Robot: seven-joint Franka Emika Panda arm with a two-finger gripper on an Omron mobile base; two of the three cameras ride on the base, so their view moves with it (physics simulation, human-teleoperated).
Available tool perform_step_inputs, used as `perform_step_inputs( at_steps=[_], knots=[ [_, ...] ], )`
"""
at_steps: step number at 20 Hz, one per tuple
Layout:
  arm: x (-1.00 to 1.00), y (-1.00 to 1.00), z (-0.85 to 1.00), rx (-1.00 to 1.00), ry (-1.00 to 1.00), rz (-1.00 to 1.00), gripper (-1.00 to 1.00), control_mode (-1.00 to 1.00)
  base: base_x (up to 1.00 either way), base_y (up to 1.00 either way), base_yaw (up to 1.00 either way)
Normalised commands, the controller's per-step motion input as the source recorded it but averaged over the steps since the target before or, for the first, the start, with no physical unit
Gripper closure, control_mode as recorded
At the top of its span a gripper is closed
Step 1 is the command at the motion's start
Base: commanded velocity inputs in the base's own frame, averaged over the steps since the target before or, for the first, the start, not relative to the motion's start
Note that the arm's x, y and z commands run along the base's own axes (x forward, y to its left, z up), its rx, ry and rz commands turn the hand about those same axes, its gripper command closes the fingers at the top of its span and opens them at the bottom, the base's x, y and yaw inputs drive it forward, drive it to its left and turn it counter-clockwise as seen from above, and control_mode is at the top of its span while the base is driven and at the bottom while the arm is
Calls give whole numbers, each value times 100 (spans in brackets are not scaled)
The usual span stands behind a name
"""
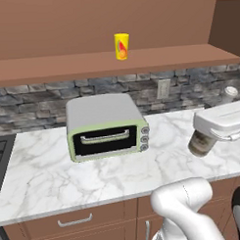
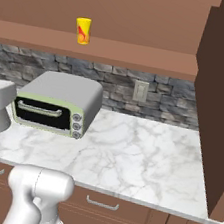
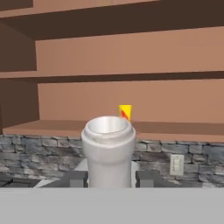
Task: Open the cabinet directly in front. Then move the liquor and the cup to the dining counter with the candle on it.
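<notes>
The gripper [image 3: 109,179] is holding the liquor [image 3: 108,148], its 2 fingers clamping the bottle's sides while the neck points toward the open cabinet [image 3: 131,61]. Glass, so probably smooth, fairly heavy and breakable. The cup [image 1: 121,46] is standing on the lower shelf, far beyond the gripper; likely light, best gripped mid-body.

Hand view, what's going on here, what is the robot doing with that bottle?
The gripper has its jaws closed on the liquor bottle, holding it over the marble counter beside the toaster oven. The cabinet is open, and the yellow cup stands on its bottom shelf, not yet moved.
</notes>
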Motion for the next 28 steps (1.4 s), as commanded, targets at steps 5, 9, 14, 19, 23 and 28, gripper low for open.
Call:
perform_step_inputs(
  at_steps=[5,9,14,19,23,28],
  knots=[
    [-4,-4,-15,0,1,0,100,-100,0,0,0],
    [0,0,0,0,0,0,100,-100,0,0,0],
    [0,0,0,0,0,0,100,100,0,0,0],
    [0,0,0,0,0,0,100,100,0,0,0],
    [0,0,0,0,0,0,100,100,-16,-13,4],
    [0,0,0,0,0,0,100,100,-60,-19,9]
  ],
)
